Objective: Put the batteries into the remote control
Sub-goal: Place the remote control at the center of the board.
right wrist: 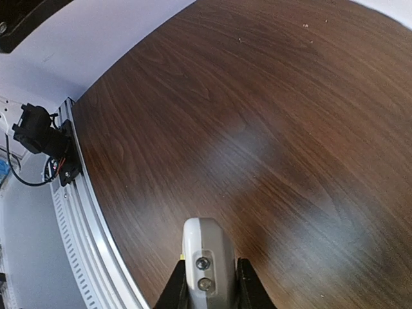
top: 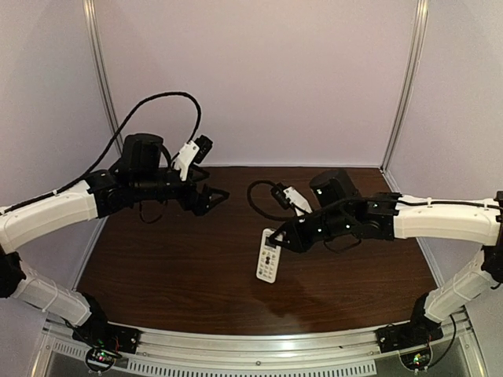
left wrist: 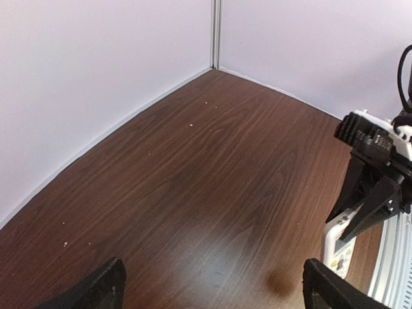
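Observation:
The remote control (top: 269, 263) is a slim white handset, button face up, near the middle of the dark wood table (top: 189, 259). My right gripper (top: 277, 239) is shut on its top end. In the right wrist view the remote's rounded end (right wrist: 205, 244), with two small emitters, sits clamped in the right gripper (right wrist: 210, 267). My left gripper (top: 220, 194) is open and empty, hovering over the table's far left part; in the left wrist view the left gripper (left wrist: 212, 286) has its jaws wide apart. That view also shows the remote (left wrist: 338, 248) in the right gripper (left wrist: 360, 215). The batteries are out of view.
White enclosure walls (top: 259, 78) close off the back and both sides of the table. An aluminium rail (top: 259, 345) runs along the near edge, with both arm bases on it. A few small pale specks (left wrist: 191, 125) lie on the wood near the back corner.

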`<state>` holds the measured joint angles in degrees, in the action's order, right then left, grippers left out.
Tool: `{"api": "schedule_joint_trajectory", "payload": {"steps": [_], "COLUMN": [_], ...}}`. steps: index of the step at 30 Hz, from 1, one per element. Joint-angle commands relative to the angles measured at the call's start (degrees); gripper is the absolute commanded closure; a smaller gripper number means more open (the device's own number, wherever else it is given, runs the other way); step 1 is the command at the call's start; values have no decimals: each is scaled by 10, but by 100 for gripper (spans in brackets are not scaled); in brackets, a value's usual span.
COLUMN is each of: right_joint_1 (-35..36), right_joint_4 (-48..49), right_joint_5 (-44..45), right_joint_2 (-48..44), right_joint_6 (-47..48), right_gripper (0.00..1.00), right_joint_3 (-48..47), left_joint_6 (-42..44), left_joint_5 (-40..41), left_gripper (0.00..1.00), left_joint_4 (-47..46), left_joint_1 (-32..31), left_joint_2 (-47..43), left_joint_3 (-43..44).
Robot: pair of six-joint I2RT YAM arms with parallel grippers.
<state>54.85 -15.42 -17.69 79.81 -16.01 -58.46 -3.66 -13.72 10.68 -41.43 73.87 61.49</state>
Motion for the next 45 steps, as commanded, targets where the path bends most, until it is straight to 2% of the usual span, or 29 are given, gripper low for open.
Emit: {"api": "schedule_joint_trajectory", "payload": {"steps": [1, 6, 10, 18, 24, 29, 34, 41, 45], "right_joint_1": [-24, -60, -77, -93, -113, -129, -132, -132, -133], "right_joint_4": [90, 161, 194, 198, 202, 186, 159, 113, 104], "right_joint_5": [-101, -146, -190, -244, -280, -278, -249, -214, -191], "right_joint_2": [50, 113, 181, 281, 340, 368, 391, 406, 408], "right_joint_6": [-87, -130, -141, -123, -112, -93, -70, -42, -37], "right_gripper": [100, 97, 96, 97, 84, 78, 74, 55, 48], "right_joint_3": [5, 17, -1, -52, -81, -104, -131, -157, -162], "left_joint_6": [-46, -88, -95, -92, -99, -104, -117, -124, -127], "left_joint_5": [2, 20, 45, 45, 46, 69, 69, 83, 91], "left_gripper": [3, 3, 2, 3, 3, 3, 3, 3, 3], "left_joint_4": [-15, -71, -72, -65, -78, -73, -75, -75, -79], "left_joint_1": [-1, -1, -1, -1, -1, -1, -1, -1, -1], "left_joint_2": [24, 8, 1, 7, 8, 11, 9, -1, -2], "left_joint_3": [-22, -88, -102, -108, -118, -121, -123, -130, -135]}}
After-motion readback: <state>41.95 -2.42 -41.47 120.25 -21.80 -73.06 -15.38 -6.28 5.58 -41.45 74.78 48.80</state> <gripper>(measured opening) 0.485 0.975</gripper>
